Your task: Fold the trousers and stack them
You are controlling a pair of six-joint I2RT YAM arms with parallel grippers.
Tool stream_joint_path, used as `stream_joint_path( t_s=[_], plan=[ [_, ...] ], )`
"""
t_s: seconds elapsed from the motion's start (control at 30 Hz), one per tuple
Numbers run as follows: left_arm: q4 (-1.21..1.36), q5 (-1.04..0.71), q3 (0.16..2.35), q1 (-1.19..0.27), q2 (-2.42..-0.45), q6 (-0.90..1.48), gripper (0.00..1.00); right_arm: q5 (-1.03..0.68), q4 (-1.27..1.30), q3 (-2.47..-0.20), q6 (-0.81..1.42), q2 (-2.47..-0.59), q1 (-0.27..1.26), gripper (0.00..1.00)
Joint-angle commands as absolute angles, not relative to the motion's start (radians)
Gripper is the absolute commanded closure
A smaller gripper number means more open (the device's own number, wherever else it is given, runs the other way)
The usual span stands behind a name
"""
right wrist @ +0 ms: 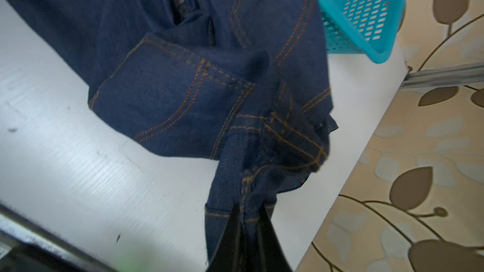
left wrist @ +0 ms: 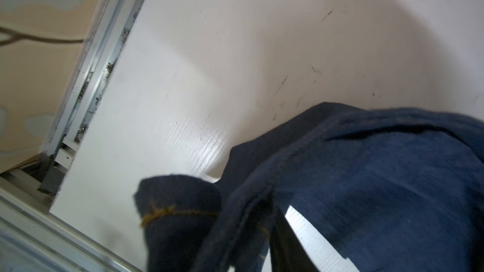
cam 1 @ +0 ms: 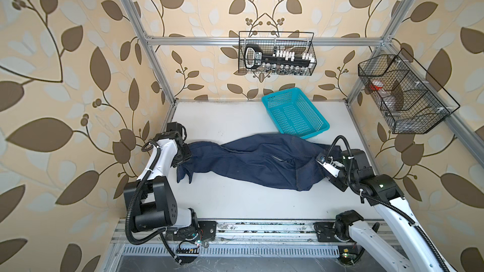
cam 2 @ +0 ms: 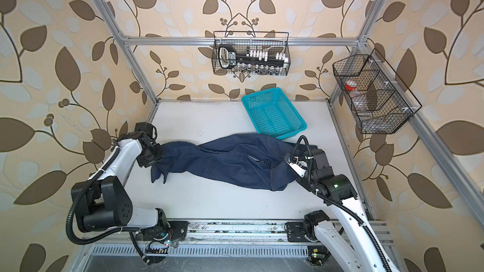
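Trousers stretched 9-to-3 o'clock across middle of white surface, leg hems toward 9, waistband toward 3. Right claw at 3 o'clock end, nearly closed, pinching waistband fold. Left claw at 9 o'clock hem end, partly hidden by denim; cannot tell how wide open, possibly only touching. Turquoise basket at 1 o'clock, just beside trousers.

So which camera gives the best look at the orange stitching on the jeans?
The right wrist view: the pocket stitching shows close and clear. Both top views show the whole jeans but only faint seam lines. The left wrist view shows just one stitched hem, blurred.
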State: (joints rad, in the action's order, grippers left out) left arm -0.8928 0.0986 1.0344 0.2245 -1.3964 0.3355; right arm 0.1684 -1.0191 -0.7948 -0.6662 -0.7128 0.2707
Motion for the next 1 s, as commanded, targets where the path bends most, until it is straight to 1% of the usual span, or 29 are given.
stream_joint_path(
  t_s=[0.0,0.07,0.1,0.17,0.23,0.27,0.33,0.43,0.53,0.6,0.7,0.8,0.87,0.97],
  plan=[
    [-0.951,-0.024,1.082,0.235,-1.341,0.37,0.56,0.126,-1.179,-0.769,-0.74,-0.721,0.307,0.79],
    [-0.96,-0.087,1.09,0.235,-1.315,0.39,0.51,0.055,-1.224,-0.756,-0.756,-0.699,0.347,0.7],
    [-0.966,-0.11,1.093,0.234,-1.304,0.403,0.47,0.051,-1.238,-0.747,-0.75,-0.689,0.376,0.68],
    [-0.981,-0.148,1.101,0.227,-1.281,0.436,0.41,0.086,-1.266,-0.736,-0.727,-0.678,0.453,0.65],
    [-0.986,-0.177,1.108,0.218,-1.258,0.464,0.34,0.126,-1.274,-0.752,-0.697,-0.669,0.499,0.57],
    [-0.986,-0.195,1.111,0.211,-1.246,0.484,0.3,0.128,-1.262,-0.778,-0.678,-0.66,0.507,0.52],
    [-0.972,-0.225,1.126,0.182,-1.228,0.523,0.21,0.104,-1.208,-0.849,-0.644,-0.648,0.506,0.44],
    [-0.944,-0.214,1.174,0.089,-1.238,0.578,0.12,0.043,-1.078,-0.931,-0.598,-0.643,0.499,0.36],
    [-0.901,-0.217,1.226,-0.017,-1.292,0.635,0.09,0.006,-0.99,-0.986,-0.542,-0.672,0.492,0.34],
    [-0.85,-0.216,1.237,-0.074,-1.327,0.681,0.08,0.014,-0.932,-0.993,-0.5,-0.694,0.47,0.32],
    [-0.755,-0.219,1.244,-0.143,-1.4,0.749,0.07,0.053,-0.832,-0.961,-0.415,-0.752,0.377,0.31],
    [-0.668,-0.213,1.261,-0.178,-1.5,0.823,0.08,-0.08,-0.786,-0.96,-0.319,-0.847,0.193,0.31],
    [-0.617,-0.208,1.291,-0.19,-1.56,0.869,0.07,-0.23,-0.772,-0.947,-0.285,-0.906,0.092,0.32],
    [-0.62,-0.215,1.383,-0.207,-1.667,0.893,0.08,-0.228,-0.759,-0.911,-0.306,-0.97,0.072,0.32]
  ],
)
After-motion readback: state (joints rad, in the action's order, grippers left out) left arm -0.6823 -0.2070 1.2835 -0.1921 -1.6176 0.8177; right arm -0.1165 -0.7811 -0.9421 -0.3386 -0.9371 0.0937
